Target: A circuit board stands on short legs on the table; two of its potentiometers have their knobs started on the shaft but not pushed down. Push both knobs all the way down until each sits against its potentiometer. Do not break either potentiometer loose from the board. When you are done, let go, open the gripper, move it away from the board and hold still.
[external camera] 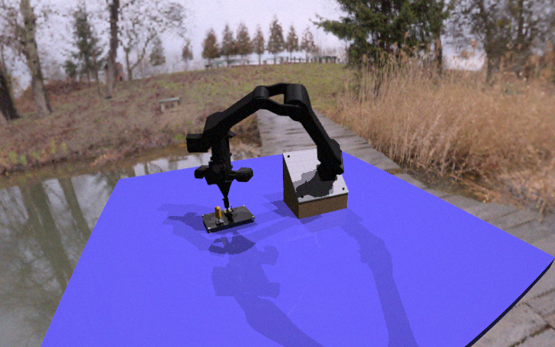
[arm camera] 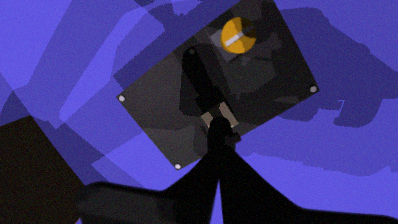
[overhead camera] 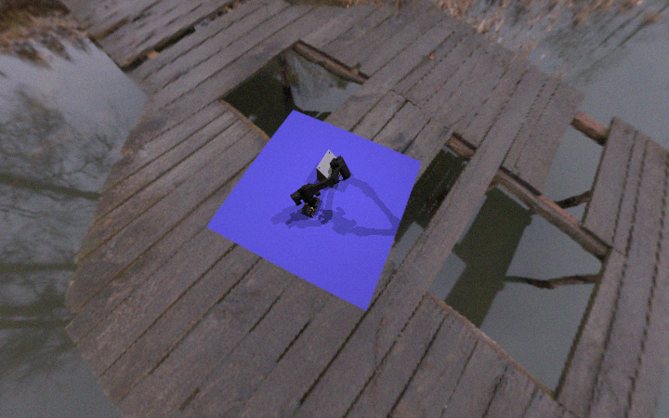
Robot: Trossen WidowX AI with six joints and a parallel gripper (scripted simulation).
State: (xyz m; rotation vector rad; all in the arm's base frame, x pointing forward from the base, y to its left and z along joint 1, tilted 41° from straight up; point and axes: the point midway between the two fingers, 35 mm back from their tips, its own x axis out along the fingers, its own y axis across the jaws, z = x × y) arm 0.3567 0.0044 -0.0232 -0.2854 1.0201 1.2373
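The dark circuit board (external camera: pixel 243 214) (arm camera: pixel 150 117) stands on the blue table. The yellow knob (external camera: pixel 217 212) (arm camera: pixel 239 46) stands upright, with its body above the potentiometer (external camera: pixel 219 221) at its foot; its top has a white line. The black knob (external camera: pixel 226 203) (arm camera: pixel 219 127) stands over the other, light-coloured potentiometer (arm camera: pixel 228 114) and looks raised in the exterior view. My gripper (external camera: pixel 225 197) (arm camera: pixel 220 150) is shut, pointing down, with its tips right at the top of the black knob. Contact cannot be told for sure. The tips and shadow partly hide this knob. In the top view the board is very small.
The arm's base is on a wedge-shaped block (external camera: pixel 292 196) with a grey sloped top (external camera: pixel 298 166), to the right of the board in the exterior view. The blue table top (overhead camera: pixel 274 171) (external camera: pixel 149 280) carries the arm's shadows. The yellow knob rises beside the gripper.
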